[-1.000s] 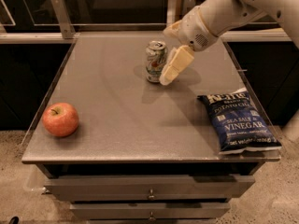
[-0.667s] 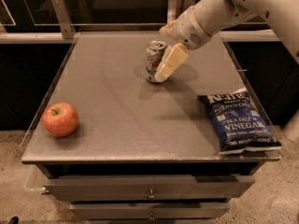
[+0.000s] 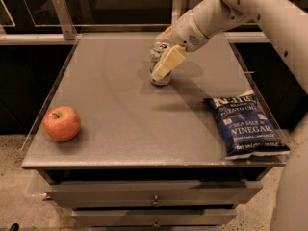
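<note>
You can read the bag (image 3: 245, 126): "POTATO CHIPS" in small white letters near its top, "SEA SALT & VINEGAR" larger below. The can (image 3: 157, 52), with the gripper (image 3: 162, 67) right against it, shows nothing you can read.

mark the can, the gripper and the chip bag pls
can (image 3: 157, 49), camera view, on its top rim.
gripper (image 3: 162, 67), camera view, on its pale tip, right against the can's side.
chip bag (image 3: 243, 126), camera view, on the middle of its blue front.
</note>
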Robot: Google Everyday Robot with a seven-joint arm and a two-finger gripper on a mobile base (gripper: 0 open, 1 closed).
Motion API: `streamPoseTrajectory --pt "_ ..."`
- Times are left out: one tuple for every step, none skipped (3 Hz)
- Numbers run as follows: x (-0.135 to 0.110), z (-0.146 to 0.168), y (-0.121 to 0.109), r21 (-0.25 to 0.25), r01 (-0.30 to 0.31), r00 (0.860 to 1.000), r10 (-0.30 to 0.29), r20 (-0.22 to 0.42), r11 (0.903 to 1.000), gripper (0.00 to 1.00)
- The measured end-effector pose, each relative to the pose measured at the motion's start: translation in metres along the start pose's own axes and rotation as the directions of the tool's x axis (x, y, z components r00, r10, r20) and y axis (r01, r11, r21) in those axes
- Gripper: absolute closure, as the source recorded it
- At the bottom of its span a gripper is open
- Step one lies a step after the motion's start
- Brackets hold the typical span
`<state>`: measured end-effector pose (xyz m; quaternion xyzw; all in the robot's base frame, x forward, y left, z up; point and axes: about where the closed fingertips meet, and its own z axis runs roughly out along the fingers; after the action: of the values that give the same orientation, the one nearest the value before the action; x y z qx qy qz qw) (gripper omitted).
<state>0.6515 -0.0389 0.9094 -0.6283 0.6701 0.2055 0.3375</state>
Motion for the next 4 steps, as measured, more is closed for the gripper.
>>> streamPoseTrajectory --pt "0.004 0.010 -0.006 -0.033 -0.009 1.000 0.010 0.023 0.9994 0.43" --pt "0.009 0.012 -0.010 -0.049 -0.020 0.999 0.022 0.039 0.9986 0.66" --pt "-0.010 -0.011 -0.007 -0.069 0.001 0.998 0.003 0.060 0.9976 0.89" --pt "-0.040 -0.053 0.008 -0.066 0.066 0.996 -0.062 0.059 0.9957 1.00"
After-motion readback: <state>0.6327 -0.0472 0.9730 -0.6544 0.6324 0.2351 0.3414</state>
